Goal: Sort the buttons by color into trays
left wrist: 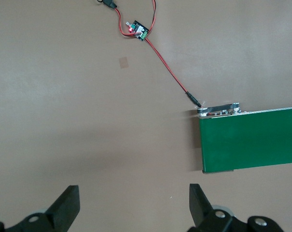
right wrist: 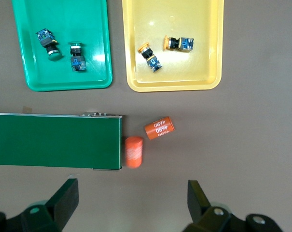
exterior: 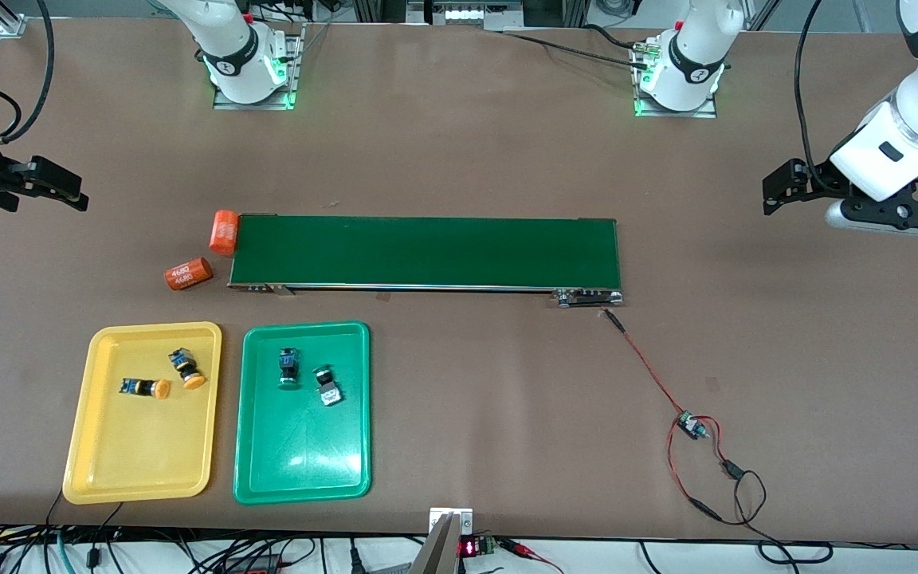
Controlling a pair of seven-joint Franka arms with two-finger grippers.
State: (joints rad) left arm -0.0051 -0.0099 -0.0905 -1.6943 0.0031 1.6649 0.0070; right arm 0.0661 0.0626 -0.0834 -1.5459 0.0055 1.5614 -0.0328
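Two orange-yellow buttons (exterior: 146, 387) (exterior: 187, 368) lie in the yellow tray (exterior: 140, 454). Two green buttons (exterior: 289, 367) (exterior: 328, 385) lie in the green tray (exterior: 304, 454) beside it. The right wrist view shows the same: orange-capped buttons (right wrist: 150, 55) (right wrist: 178, 43) in the yellow tray (right wrist: 184, 75), green-capped ones (right wrist: 48, 42) (right wrist: 76, 57) in the green tray (right wrist: 34, 72). My right gripper (exterior: 68, 191) (right wrist: 132, 203) is open and empty, up over the table at the right arm's end. My left gripper (exterior: 774, 191) (left wrist: 134, 205) is open and empty over bare table at the left arm's end.
A long dark-green belt (exterior: 427, 251) lies across the table's middle, farther from the front camera than the trays. Two orange numbered cylinders (exterior: 224, 232) (exterior: 188, 273) lie at its end toward the right arm. A small circuit board (exterior: 692, 425) on red-black wires lies toward the left arm's end.
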